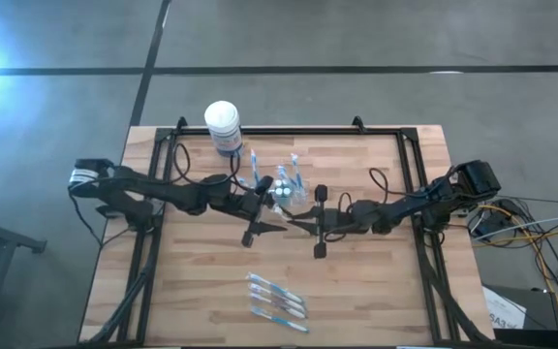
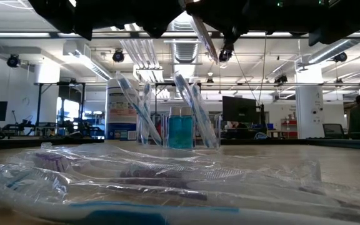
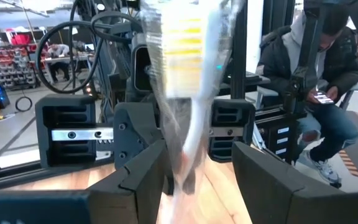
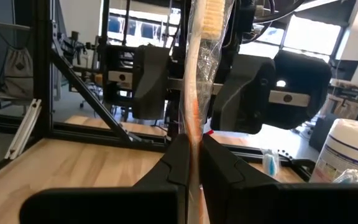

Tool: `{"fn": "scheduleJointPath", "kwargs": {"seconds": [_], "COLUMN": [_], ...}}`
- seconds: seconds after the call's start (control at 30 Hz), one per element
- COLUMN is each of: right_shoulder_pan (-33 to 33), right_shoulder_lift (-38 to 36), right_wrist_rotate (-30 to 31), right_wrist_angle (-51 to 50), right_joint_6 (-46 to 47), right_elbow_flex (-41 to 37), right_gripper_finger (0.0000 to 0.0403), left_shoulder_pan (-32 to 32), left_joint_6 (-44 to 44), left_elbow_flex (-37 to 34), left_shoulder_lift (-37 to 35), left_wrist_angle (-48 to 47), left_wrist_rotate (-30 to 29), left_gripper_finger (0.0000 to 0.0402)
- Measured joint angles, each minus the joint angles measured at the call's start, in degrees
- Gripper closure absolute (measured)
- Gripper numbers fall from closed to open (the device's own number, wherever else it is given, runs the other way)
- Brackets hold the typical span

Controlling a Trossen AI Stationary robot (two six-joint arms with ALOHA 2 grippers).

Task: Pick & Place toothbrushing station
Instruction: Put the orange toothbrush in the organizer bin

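A wrapped toothbrush (image 4: 196,93) with yellow bristles stands upright in mid-air over the table's middle, and my right gripper (image 4: 193,149) is shut on it. My left gripper (image 3: 197,168) faces it from the table's left, open, one finger on either side of the same toothbrush (image 3: 188,106). Just beyond both grippers, a small clear cup (image 1: 284,186) stands on its base on the table with several blue-and-white toothbrushes leaning in it; the low view shows this cup (image 2: 180,131) too. In the high view the left gripper (image 1: 267,207) and right gripper (image 1: 300,222) nearly meet. My right gripper pinches the toothbrush's handle (image 4: 194,124), wrapper and all, between its two fingers, below the bristle head. The fingers come in level from the table's right and lie across the handle. The toothbrush stands upright, head up, clear of the table.
A white-lidded tub (image 1: 223,124) stands at the far edge, left of the cup. Several wrapped toothbrushes (image 1: 277,301) lie near the front edge. A black frame (image 1: 289,131) runs round the tabletop. A person (image 3: 316,74) sits beyond the table.
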Motion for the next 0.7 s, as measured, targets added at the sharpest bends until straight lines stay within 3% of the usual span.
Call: {"fn": "scheduleJointPath", "kwargs": {"seconds": [0.3, 0.4, 0.53, 0.7], "right_shoulder_pan": [0.0, 0.0, 0.0, 0.0], "right_shoulder_lift": [0.0, 0.0, 0.0, 0.0], "right_wrist_rotate": [0.0, 0.0, 0.0, 0.0], "right_wrist_angle": [-0.1, -0.1, 0.0, 0.0], "right_joint_6": [0.0, 0.0, 0.3, 0.7], "right_elbow_flex": [0.0, 0.0, 0.0, 0.0], "right_gripper_finger": [0.039, 0.039, 0.039, 0.0389], "left_shoulder_pan": [0.0, 0.0, 0.0, 0.0], "left_joint_6": [-0.4, -0.9, -1.0, -0.4], "left_elbow_flex": [2.0, 2.0, 2.0, 2.0], "left_shoulder_lift": [1.6, 1.6, 1.4, 1.3], "left_wrist_angle": [0.3, 0.3, 0.3, 0.0], "left_wrist_rotate": [0.0, 0.0, -0.5, -1.2], "left_gripper_finger": [0.0225, 0.0269, 0.0365, 0.0376]}}
